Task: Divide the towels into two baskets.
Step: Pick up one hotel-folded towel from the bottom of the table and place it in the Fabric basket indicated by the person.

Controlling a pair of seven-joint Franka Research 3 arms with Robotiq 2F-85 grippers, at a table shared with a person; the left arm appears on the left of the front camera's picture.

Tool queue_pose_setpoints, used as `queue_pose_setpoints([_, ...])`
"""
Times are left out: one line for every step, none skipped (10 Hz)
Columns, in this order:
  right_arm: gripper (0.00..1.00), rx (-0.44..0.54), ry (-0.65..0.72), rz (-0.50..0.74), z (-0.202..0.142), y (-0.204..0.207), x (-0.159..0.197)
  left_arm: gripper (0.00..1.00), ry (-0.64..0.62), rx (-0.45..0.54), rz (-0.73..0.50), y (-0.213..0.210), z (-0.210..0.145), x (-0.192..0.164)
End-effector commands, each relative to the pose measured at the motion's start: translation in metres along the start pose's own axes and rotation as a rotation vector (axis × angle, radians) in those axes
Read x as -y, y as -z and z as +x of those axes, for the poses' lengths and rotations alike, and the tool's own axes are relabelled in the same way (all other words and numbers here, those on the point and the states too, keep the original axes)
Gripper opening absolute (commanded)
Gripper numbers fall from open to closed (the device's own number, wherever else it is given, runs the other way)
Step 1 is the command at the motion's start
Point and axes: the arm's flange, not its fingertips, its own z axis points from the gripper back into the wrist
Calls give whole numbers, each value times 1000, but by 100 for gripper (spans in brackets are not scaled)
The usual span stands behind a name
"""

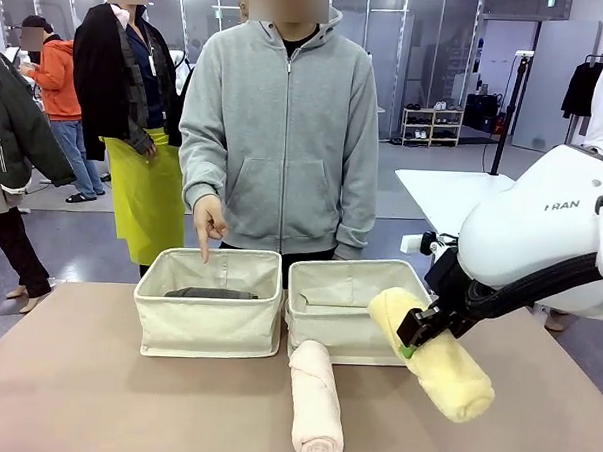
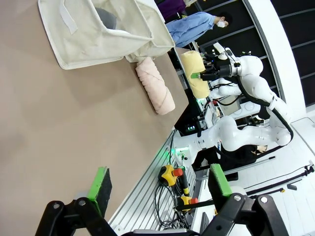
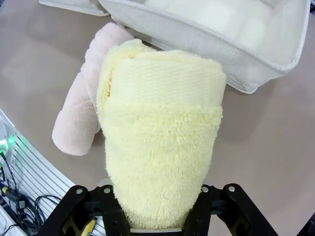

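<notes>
1. My right gripper (image 1: 414, 338) is clamping the yellow towel (image 1: 443, 370), tilted in the air beside the right basket (image 1: 327, 327).
2. My left gripper (image 2: 158, 183) is hanging open, empty.
3. A hand (image 1: 210, 222) is pointing into the left basket (image 1: 207, 330), where the grey towel (image 1: 210, 293) is lying; the pink towel (image 1: 316, 402) is lying on the table (image 1: 94, 397).
4. Next, likely: carrying the yellow towel over that rim, then releasing.

Grey towel (image 1: 210, 293): lay mostly hidden behind left basket's (image 1: 207, 332) front wall.
Right basket (image 1: 327, 322): near right corner was covered by yellow towel (image 1: 431, 354); contents were too washed-out to tell.
Right gripper (image 1: 414, 338): fingertips were buried in that towel.
</notes>
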Motion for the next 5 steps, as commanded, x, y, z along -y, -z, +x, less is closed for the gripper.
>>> queue_pose_setpoints([41, -10, 7, -6, 1, 5, 2, 100, -9, 9, -11, -2, -2, 4])
queue_pose_setpoints([41, -10, 7, -6, 1, 5, 2, 100, -9, 9, -11, -2, -2, 4])
queue_pose_setpoints([41, -10, 7, -6, 1, 5, 2, 100, -9, 9, -11, -2, -2, 4])
queue_pose_setpoints([41, -10, 7, -6, 1, 5, 2, 100, -9, 9, -11, -2, -2, 4])
queue_pose_setpoints([41, -19, 10, 1, -2, 7, 6, 100, -9, 9, -11, -2, -2, 4])
